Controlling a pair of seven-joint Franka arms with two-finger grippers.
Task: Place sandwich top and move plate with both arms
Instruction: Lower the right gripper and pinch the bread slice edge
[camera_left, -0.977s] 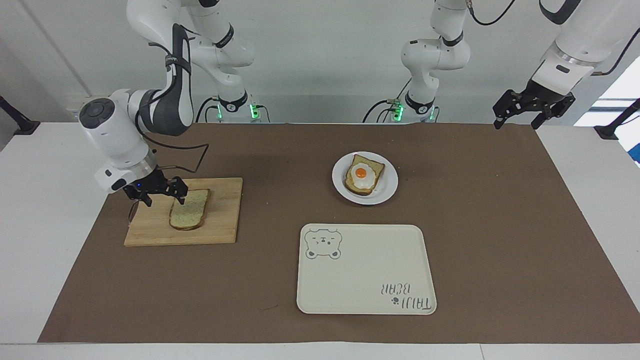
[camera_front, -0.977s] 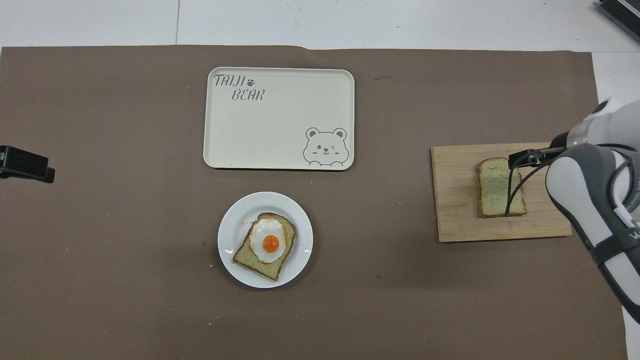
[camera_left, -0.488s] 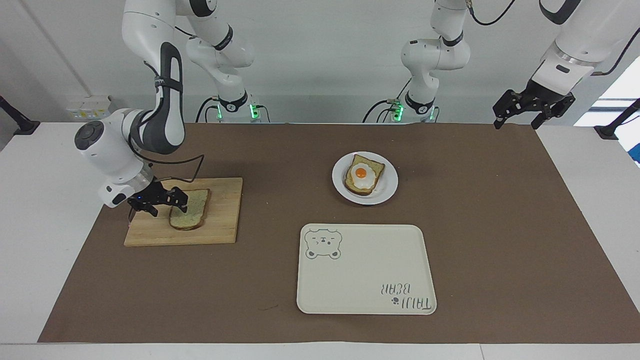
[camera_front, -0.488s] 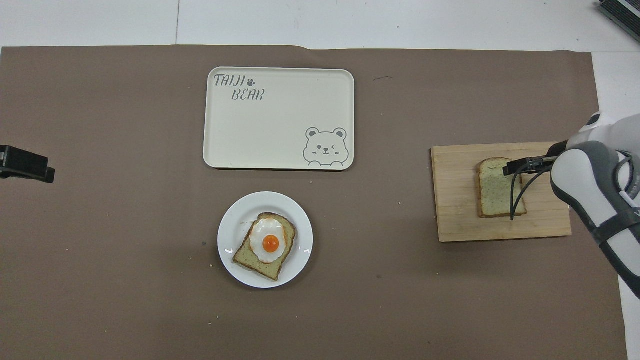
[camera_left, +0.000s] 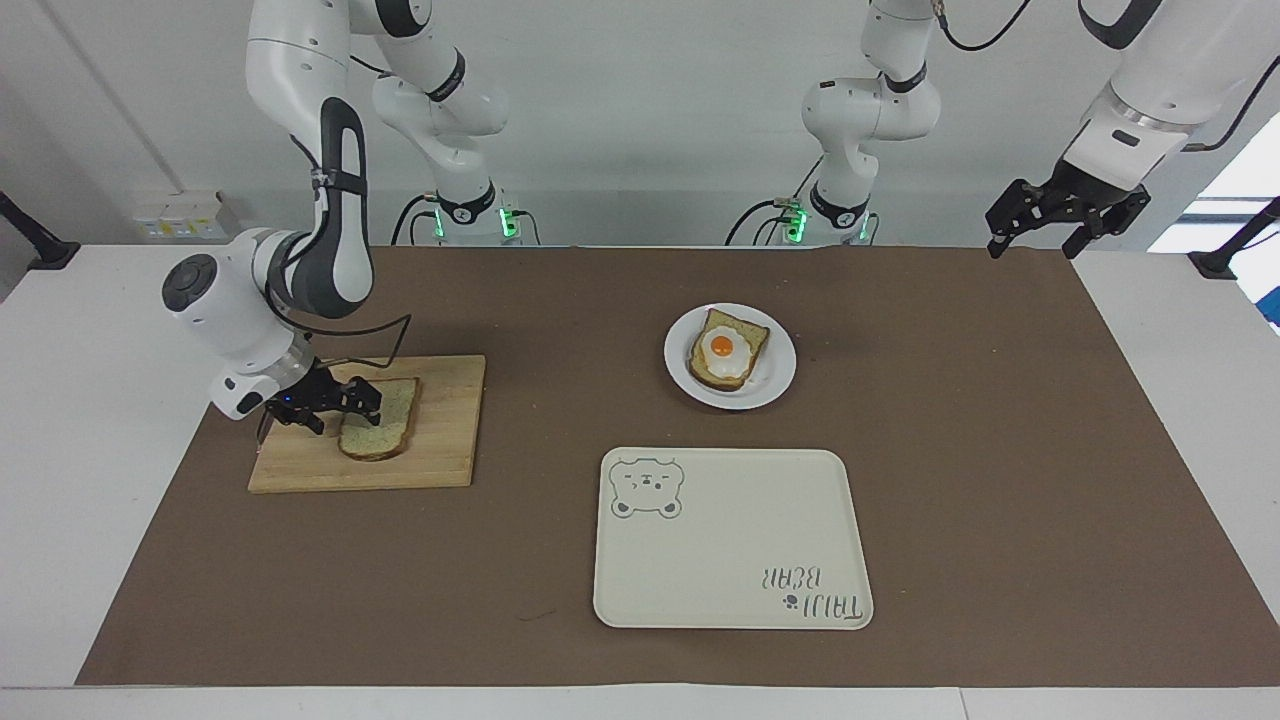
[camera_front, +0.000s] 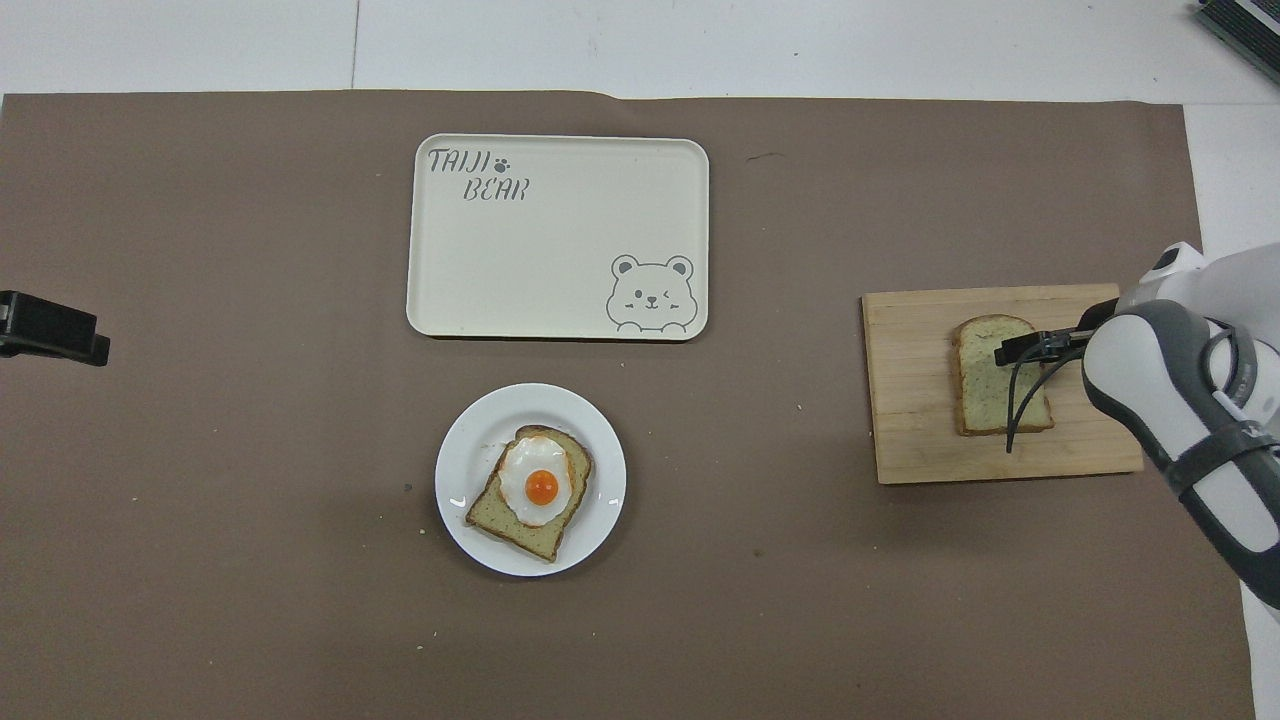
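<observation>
The sandwich top (camera_left: 388, 425), a plain speckled bread slice, lies flat on a wooden cutting board (camera_left: 440, 445) toward the right arm's end of the table; it also shows in the overhead view (camera_front: 985, 395). My right gripper (camera_left: 340, 408) is low at the slice's edge, open, one finger over the bread and the other over the board (camera_front: 910, 400). The small white plate (camera_left: 777, 385) holds toast with a fried egg (camera_left: 726, 352) near the table's middle. My left gripper (camera_left: 1065, 215) waits open in the air above the left arm's end of the table.
A cream rectangular tray (camera_left: 730, 540) with a bear drawing lies farther from the robots than the plate (camera_front: 460, 450). Brown paper covers the table. In the overhead view the left gripper (camera_front: 50, 330) shows at the edge.
My right gripper has sunk lower and shifted along the bread's edge, with its arm swinging round. The bread, the plate and the left arm have not moved.
</observation>
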